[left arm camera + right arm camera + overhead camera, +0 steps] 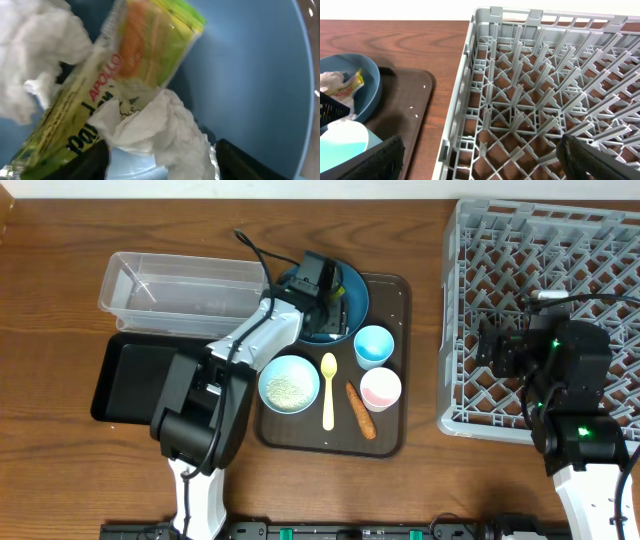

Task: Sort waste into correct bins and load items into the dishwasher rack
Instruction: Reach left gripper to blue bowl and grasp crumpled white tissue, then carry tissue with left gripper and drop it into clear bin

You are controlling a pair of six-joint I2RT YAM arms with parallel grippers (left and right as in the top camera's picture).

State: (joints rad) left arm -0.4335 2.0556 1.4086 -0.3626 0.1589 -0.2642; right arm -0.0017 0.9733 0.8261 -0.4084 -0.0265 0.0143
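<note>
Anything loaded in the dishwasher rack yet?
Empty where visible: the dishwasher rack shows only bare pegs; the right arm hides part.

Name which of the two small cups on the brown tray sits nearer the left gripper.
The light blue cup, beside the dark blue round plate where the left gripper reaches; the pink cup stands farther off, by the orange stick.
</note>
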